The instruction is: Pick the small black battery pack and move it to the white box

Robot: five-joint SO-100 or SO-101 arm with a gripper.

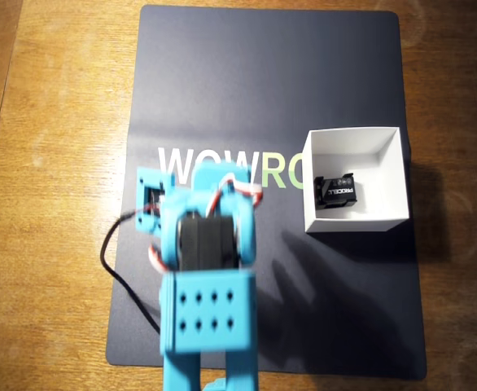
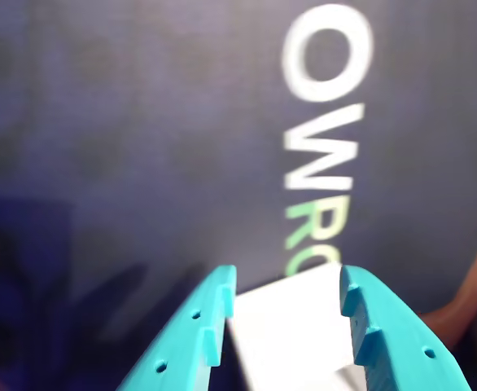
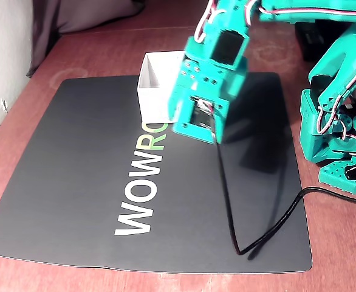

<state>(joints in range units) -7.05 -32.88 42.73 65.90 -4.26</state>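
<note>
The small black battery pack [image 1: 336, 194] lies inside the white box [image 1: 389, 171] at the mat's right side in the overhead view. It is hidden in the other views. My gripper [image 2: 287, 281] is open and empty in the wrist view, its two teal fingers [image 2: 198, 334] spread above the dark mat. A corner of the white box [image 2: 291, 342] shows between them. In the overhead view my teal arm [image 1: 210, 244] stands left of the box and covers the jaws. In the fixed view the wrist [image 3: 208, 79] hangs in front of the box [image 3: 154, 91].
A dark mat [image 1: 222, 81] with white and green lettering [image 3: 144, 188] covers the wooden table [image 1: 51, 163]. A black cable [image 3: 257, 234] runs from the wrist across the mat. The teal arm base [image 3: 339, 121] stands at the right of the fixed view.
</note>
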